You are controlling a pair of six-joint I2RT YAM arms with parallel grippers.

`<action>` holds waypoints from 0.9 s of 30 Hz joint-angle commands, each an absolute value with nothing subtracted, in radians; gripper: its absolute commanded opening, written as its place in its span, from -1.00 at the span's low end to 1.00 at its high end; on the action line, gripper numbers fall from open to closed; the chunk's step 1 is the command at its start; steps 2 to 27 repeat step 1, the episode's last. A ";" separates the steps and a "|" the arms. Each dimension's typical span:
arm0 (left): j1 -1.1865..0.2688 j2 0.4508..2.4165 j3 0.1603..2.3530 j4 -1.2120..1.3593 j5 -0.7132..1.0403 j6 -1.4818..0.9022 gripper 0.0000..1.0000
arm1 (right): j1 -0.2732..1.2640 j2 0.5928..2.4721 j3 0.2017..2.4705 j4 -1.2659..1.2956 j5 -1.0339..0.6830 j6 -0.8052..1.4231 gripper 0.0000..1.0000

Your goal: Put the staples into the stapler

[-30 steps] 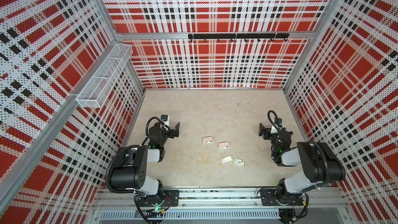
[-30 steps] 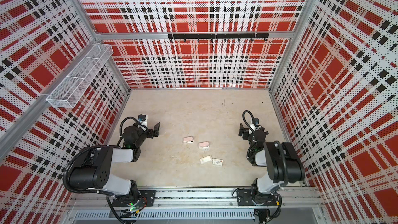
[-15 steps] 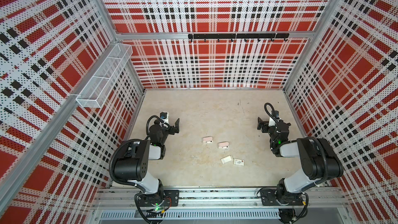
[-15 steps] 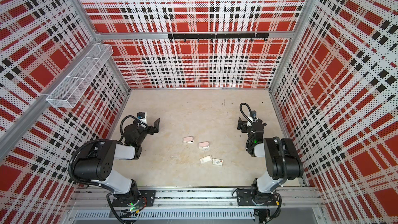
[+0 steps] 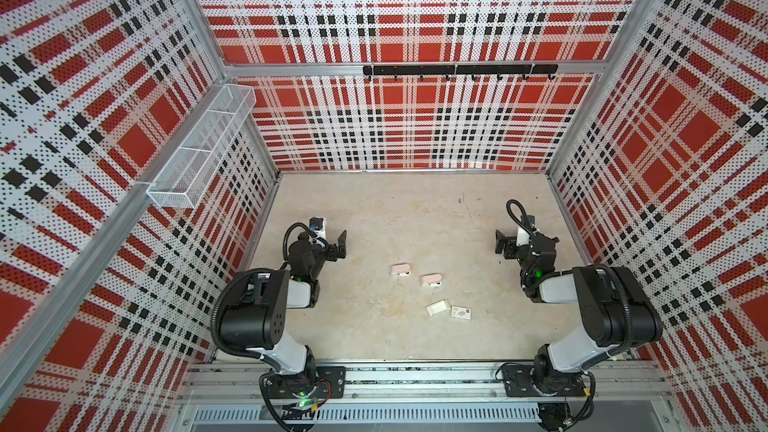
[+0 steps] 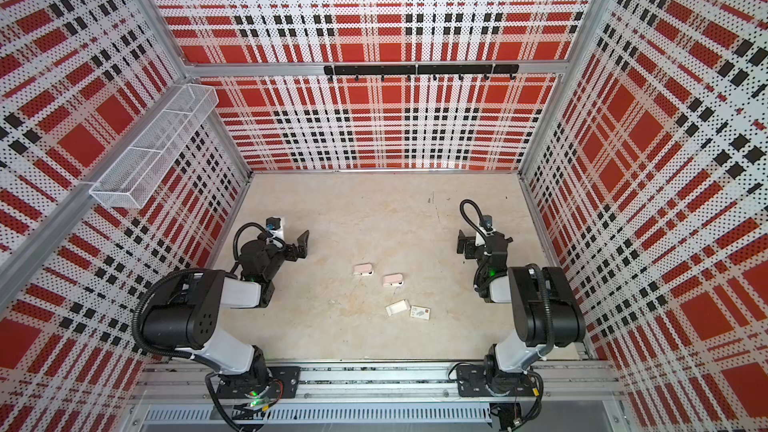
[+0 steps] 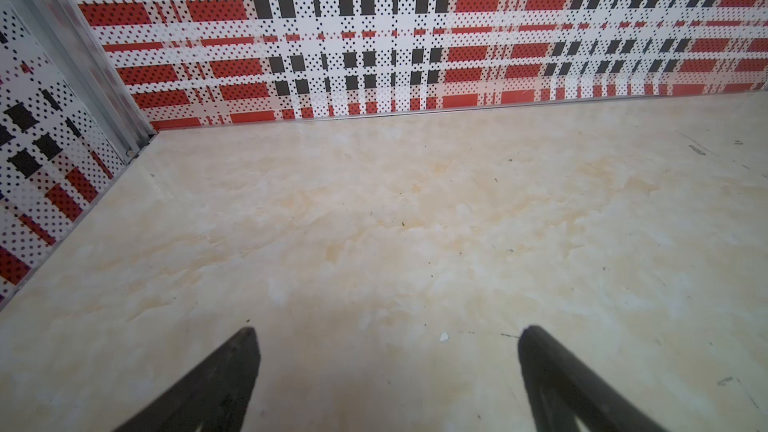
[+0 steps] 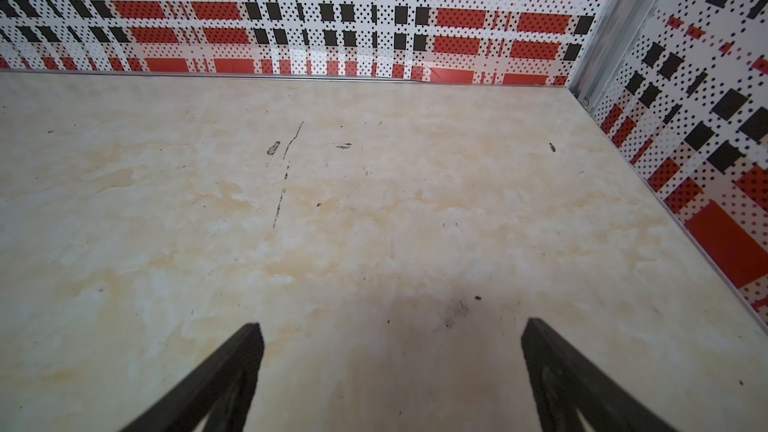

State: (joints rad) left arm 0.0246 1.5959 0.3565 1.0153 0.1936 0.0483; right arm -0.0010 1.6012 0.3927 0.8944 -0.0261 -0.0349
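Observation:
Two pale pink staplers point(image 5: 401, 270) point(image 5: 431, 280) lie mid-table, seen in both top views point(image 6: 363, 270) point(image 6: 393, 280). Just nearer the front lie a small white tray point(image 5: 437, 308) point(image 6: 397, 307) and a printed white sleeve point(image 5: 461, 312) point(image 6: 420, 312). The staples themselves cannot be made out. My left gripper point(image 5: 341, 243) point(image 6: 303, 242) hovers open, left of the staplers and well apart from them. My right gripper point(image 5: 500, 243) point(image 6: 462, 242) hovers open to their right. Both wrist views show only bare table between the spread fingers, left gripper point(image 7: 386, 330) and right gripper point(image 8: 392, 324).
Plaid perforated walls point(image 5: 415, 126) enclose the beige table point(image 5: 395, 209) on three sides. A white wire basket point(image 5: 199, 151) hangs on the left wall and a black hook rail point(image 5: 457, 70) on the back wall. The arm bases sit on a metal rail point(image 5: 415, 380) at the front.
Both arms have unfolded a little and their grippers have shifted slightly toward the back wall, the right one more. The staplers, tray and sleeve have not moved.

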 commanded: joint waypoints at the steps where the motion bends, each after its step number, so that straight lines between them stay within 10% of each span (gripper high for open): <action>1: 0.019 1.582 0.362 1.025 0.183 0.031 0.99 | 0.002 1.589 0.399 0.930 -0.034 -0.057 0.99; 27: 0.019 1.582 0.362 1.025 0.183 0.031 0.99 | 0.002 1.589 0.399 0.930 -0.034 -0.057 0.99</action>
